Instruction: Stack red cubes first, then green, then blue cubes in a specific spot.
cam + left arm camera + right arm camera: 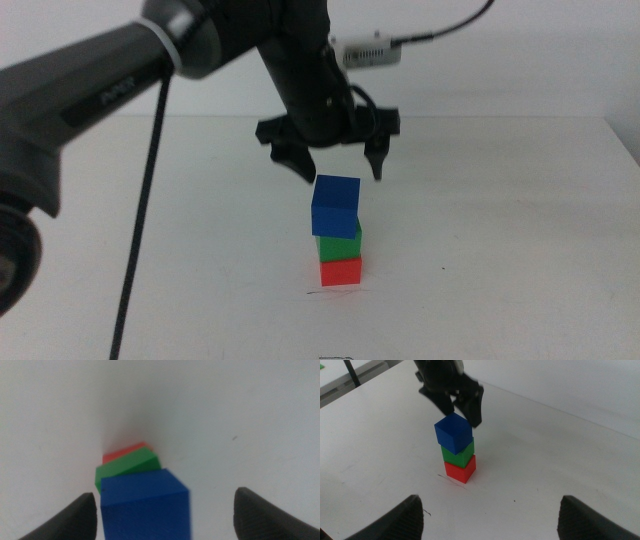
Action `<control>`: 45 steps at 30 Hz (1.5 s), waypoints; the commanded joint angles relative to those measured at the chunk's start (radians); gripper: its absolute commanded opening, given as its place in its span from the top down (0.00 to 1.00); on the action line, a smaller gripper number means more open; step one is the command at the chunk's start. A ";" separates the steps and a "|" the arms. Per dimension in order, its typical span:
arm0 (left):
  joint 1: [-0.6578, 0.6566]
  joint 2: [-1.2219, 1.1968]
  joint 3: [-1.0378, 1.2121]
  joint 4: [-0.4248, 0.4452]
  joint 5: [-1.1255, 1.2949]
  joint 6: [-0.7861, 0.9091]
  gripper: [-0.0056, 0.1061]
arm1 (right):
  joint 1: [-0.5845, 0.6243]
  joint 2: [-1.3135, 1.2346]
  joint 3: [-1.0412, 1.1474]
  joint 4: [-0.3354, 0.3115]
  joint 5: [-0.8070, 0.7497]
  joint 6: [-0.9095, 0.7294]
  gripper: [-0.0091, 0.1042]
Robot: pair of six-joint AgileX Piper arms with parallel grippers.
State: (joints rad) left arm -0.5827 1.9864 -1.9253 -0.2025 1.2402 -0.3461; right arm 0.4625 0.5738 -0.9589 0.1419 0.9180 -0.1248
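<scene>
The red cube [340, 271] sits on the white table at the thin dark scribbled line [335, 292]. The green cube [338, 245] rests on it, and the blue cube [335, 207] rests on the green one, slightly twisted and offset. My left gripper [341, 172] hangs open just above the blue cube, holding nothing. In the left wrist view the blue cube [145, 505] lies between the spread jaws, with green [127, 467] and red [122, 452] below. My right gripper [491, 505] is open and empty, off to the side, looking at the stack [458, 452].
The left arm [120, 90] reaches in from the left with its black cable [140, 230] hanging down to the table. The table's far edge [500, 118] lies behind the stack. A faint mark [337, 356] shows at the front edge.
</scene>
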 commanded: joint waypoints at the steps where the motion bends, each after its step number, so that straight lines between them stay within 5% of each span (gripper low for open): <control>1: -0.004 -0.085 -0.061 -0.004 0.073 -0.007 0.11 | -0.009 0.006 -0.024 -0.001 -0.074 -0.015 0.31; 15: 0.063 -0.322 -0.129 0.080 0.073 0.099 0.11 | -0.009 0.006 -0.024 -0.001 -0.074 -0.015 0.31; 31: 0.086 -0.665 -0.008 0.524 0.026 0.220 0.11 | -0.009 0.006 -0.024 -0.002 -0.074 -0.015 0.31; 45: 0.547 -1.199 0.744 0.263 -0.529 0.354 0.11 | -0.009 0.006 -0.024 -0.002 -0.074 -0.015 0.31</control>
State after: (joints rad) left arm -0.0590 0.8251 -1.2046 0.0973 0.8252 0.0054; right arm 0.4625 0.5738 -0.9589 0.1419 0.9180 -0.1248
